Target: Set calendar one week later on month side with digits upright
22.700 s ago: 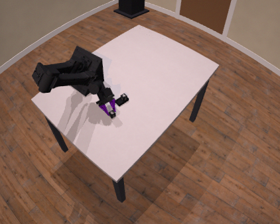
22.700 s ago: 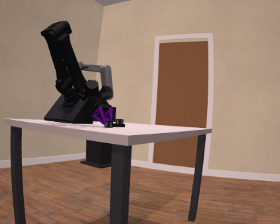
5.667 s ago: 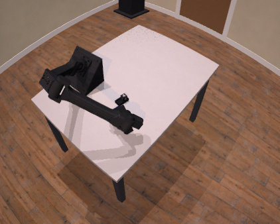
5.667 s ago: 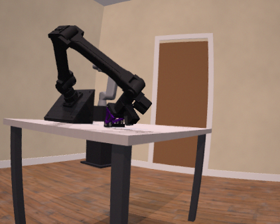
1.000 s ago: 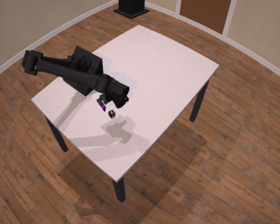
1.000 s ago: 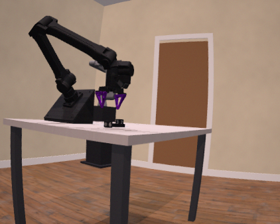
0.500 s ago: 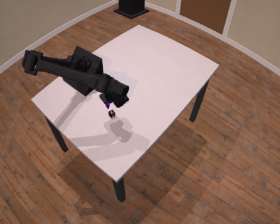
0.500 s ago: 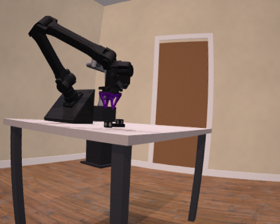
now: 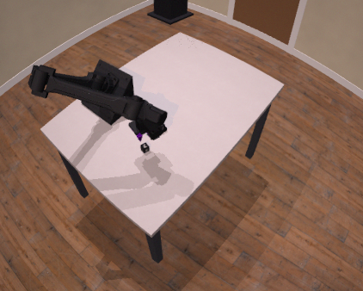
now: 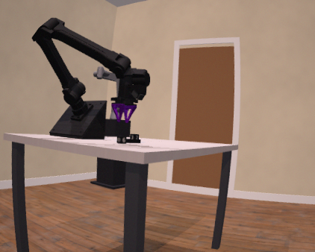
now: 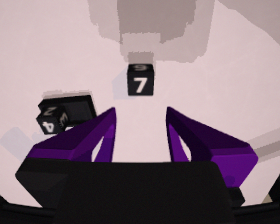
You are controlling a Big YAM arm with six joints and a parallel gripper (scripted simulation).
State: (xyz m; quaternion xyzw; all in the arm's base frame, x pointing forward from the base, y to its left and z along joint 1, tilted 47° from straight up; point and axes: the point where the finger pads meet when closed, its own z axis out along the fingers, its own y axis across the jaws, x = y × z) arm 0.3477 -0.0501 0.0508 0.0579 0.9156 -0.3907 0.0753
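Observation:
A black cube point(image 11: 140, 80) point(image 9: 145, 148) with a white 7 facing me stands alone on the white table point(image 9: 215, 86) point(image 11: 225, 60), outside the tray. In the wrist view a small black tray point(image 11: 78, 105) sits at the left and holds a second black cube point(image 11: 50, 122), which is tilted and shows a white 4. My gripper point(image 11: 141, 113) point(image 9: 139, 136) point(image 10: 123, 118) has purple fingers, partly open, with nothing between them. It hangs a little above the table, short of the 7 cube and to the right of the tray. In the top view the arm hides the tray.
The robot's black base point(image 9: 113, 79) point(image 10: 80, 124) stands on the table's left rear part. The arm casts shadows over the table's front left area. A dark pedestal point(image 9: 170, 9) stands on the floor beyond the table.

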